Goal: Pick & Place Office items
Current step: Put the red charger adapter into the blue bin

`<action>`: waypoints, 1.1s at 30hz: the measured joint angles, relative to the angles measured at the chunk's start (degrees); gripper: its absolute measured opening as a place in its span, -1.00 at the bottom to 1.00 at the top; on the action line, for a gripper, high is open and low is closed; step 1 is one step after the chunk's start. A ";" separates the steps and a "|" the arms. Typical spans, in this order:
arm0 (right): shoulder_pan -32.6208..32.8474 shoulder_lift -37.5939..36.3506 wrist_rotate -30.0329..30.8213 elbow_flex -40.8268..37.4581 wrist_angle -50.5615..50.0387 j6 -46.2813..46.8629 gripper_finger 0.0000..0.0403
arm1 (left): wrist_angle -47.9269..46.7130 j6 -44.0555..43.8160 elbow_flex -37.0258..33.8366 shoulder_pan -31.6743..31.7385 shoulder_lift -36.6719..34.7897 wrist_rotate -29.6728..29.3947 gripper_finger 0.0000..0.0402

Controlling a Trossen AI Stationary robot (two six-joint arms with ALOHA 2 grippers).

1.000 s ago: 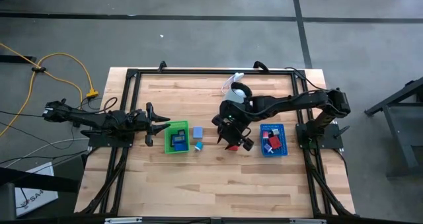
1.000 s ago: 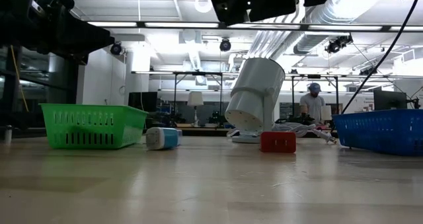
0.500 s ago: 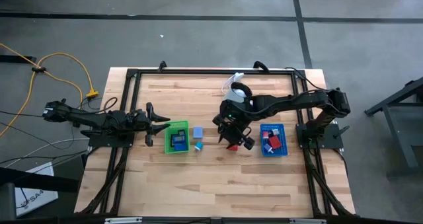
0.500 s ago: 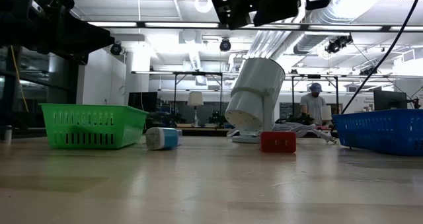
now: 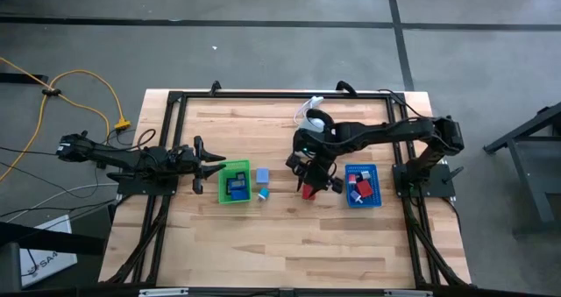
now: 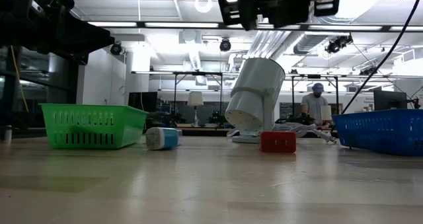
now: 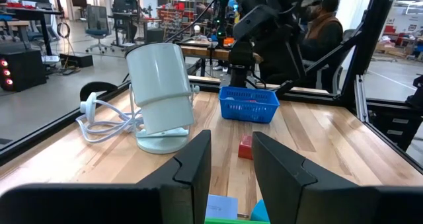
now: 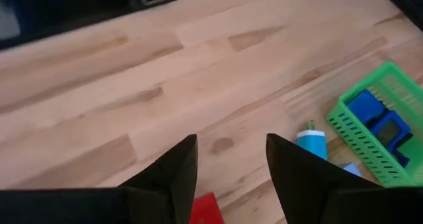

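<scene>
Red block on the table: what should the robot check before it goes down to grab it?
1. Right gripper open: ok, with a clear gap between the fingers.
2. Red block free to grab: ok, it sits alone on the wood.
3. Gripper lined up over the block: ok, seen from above and by the right wrist view.
4. Pale appliance clear of the way down: cannot tell; it stands close behind.
5. Blue tray ready nearby: ok.
6. Left gripper out of the way: ok, beside the green tray.

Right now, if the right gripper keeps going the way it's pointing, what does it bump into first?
Probably the red block on the table. The open right gripper hangs above it, pointing down at a slant, with the block showing between its fingers. How far above is hard to judge.
</scene>
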 joint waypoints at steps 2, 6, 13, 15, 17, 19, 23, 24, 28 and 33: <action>-0.45 0.07 -0.04 0.00 -1.64 -3.44 -0.16 | 0.00 0.00 0.00 0.00 0.00 -0.02 -0.48; -1.08 2.44 0.74 -0.02 -2.07 -6.37 -0.08 | 0.00 0.01 0.00 -0.01 0.00 0.00 -0.48; -2.69 5.94 -2.91 2.11 -1.77 -3.22 0.06 | 0.00 -0.01 0.00 0.00 0.03 -0.01 -0.48; -2.95 6.35 -3.25 2.04 -3.17 -3.07 0.08 | 0.00 0.01 0.00 0.01 0.06 0.00 -0.48; -3.36 6.54 -3.28 1.82 -5.22 -3.06 0.08 | 0.02 -0.01 0.00 0.01 0.06 0.00 -0.48; -3.44 6.93 -3.68 2.12 -5.31 -3.71 0.08 | 0.02 0.01 0.00 0.01 0.06 0.00 -0.48; -3.42 7.40 -3.50 1.86 -8.19 -5.73 0.09 | 0.02 -0.01 0.00 0.01 0.06 0.00 -0.48; -3.38 7.58 -3.52 1.91 -8.26 -6.08 0.10 | 0.02 -0.01 0.00 0.01 0.06 0.00 -0.48; -3.04 8.24 -3.37 1.88 -9.48 -7.42 0.13 | 0.02 0.00 -0.01 0.00 0.06 -0.01 -0.48; -3.00 9.40 -2.19 1.90 -10.31 -10.89 0.20 | 0.02 0.00 0.00 0.01 0.06 0.00 -0.48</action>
